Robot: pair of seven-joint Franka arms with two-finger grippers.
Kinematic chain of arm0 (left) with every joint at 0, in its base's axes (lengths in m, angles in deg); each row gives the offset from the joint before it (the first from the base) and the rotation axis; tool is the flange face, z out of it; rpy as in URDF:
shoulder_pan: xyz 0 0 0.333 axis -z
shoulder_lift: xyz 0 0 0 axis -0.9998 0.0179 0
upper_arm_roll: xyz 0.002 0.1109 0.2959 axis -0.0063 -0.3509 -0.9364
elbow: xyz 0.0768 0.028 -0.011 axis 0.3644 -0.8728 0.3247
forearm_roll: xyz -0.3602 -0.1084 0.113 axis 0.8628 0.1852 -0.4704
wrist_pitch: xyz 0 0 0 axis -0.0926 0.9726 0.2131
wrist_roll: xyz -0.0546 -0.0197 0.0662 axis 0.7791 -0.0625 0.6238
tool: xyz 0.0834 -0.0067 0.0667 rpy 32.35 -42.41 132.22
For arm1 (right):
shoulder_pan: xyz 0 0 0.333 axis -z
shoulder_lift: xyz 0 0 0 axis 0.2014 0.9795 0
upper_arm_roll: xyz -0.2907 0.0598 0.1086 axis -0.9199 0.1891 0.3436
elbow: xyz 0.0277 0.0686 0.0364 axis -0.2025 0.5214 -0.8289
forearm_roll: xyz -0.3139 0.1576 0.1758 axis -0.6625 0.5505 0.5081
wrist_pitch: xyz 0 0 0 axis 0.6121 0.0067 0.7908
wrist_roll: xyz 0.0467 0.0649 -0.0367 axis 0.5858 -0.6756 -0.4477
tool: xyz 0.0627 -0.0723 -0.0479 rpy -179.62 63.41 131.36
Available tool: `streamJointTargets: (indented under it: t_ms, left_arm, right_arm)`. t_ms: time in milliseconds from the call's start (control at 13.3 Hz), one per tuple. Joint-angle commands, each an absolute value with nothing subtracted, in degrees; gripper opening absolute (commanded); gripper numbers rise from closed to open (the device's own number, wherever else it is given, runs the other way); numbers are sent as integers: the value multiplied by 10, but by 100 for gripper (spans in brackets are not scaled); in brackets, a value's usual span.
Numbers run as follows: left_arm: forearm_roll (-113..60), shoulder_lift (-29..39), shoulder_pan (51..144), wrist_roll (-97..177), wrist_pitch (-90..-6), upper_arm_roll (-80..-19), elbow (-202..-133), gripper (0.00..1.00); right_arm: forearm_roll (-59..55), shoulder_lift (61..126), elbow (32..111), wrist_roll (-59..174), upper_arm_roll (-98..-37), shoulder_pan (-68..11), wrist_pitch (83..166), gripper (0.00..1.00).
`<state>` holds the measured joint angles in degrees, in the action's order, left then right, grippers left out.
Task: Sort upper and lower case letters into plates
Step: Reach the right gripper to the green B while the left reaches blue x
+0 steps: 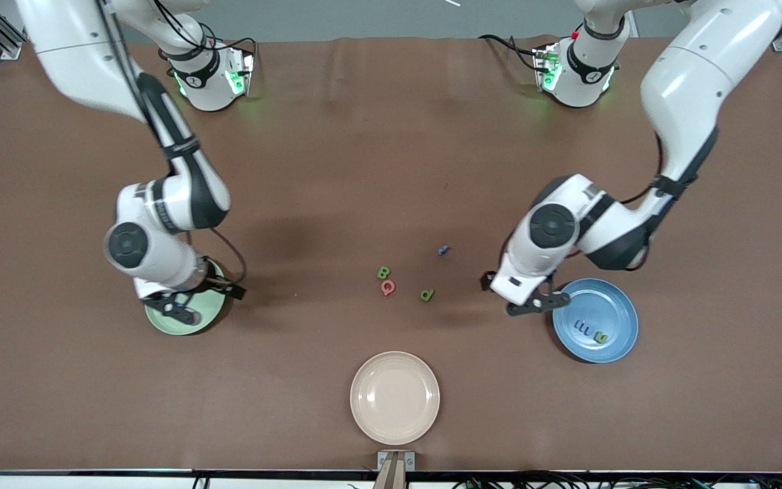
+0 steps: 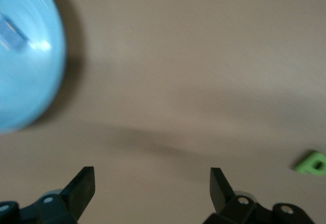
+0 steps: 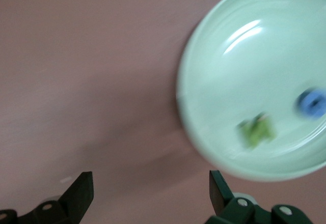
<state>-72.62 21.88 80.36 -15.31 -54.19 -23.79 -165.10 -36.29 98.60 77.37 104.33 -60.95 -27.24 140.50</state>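
Note:
The mint green plate [image 1: 159, 319] lies toward the right arm's end of the table, with my right gripper [image 1: 180, 311] open and empty above it. In the right wrist view that plate [image 3: 229, 71] holds a green letter [image 3: 257, 130] and a blue letter [image 3: 311, 103], beside the gripper [image 3: 151, 191]. The blue plate [image 1: 608, 309] holds a blue letter [image 1: 582, 329] and a green letter [image 1: 601, 337]. My left gripper [image 1: 537, 304] hangs open and empty over the table at that plate's rim [image 2: 30, 81]. Loose letters lie mid-table: green [image 1: 383, 273], red [image 1: 387, 288], green [image 1: 427, 295] and blue [image 1: 443, 250].
A cream-beige plate [image 1: 394, 397] sits empty near the front edge, midway between the arms. A small mount [image 1: 396, 462] stands at the table's front edge beside it. Both arm bases stand at the back of the brown table.

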Motion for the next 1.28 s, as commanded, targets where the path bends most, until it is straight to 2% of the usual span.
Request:
streamJointTargets:
  t_ms: [0, 301, 676, 977, 1203]
  left_arm:
    - [-727, 240, 836, -248, -572, -239, -1651, 95]
    - [-732, 273, 873, -365, -612, -242, -1652, 88]
    - [-738, 283, 908, -428, -616, -261, -1657, 78]
    - [-736, 285, 909, -435, -616, -261, -1666, 70]
    - [-733, 288, 912, -436, -616, -261, -1670, 67]
  right_arm:
    - [-349, 1015, 733, 1162, -615, -342, 1400, 100]
    - [-345, 1104, 609, 1286, -616, -439, 1397, 100]
    - [-352, 1165, 544, 1300, -618, -503, 1401, 100]
    - [-380, 1195, 518, 1300, -621, -527, 1402, 93]
    - [-388, 1201, 518, 1307, -621, -533, 1403, 80]
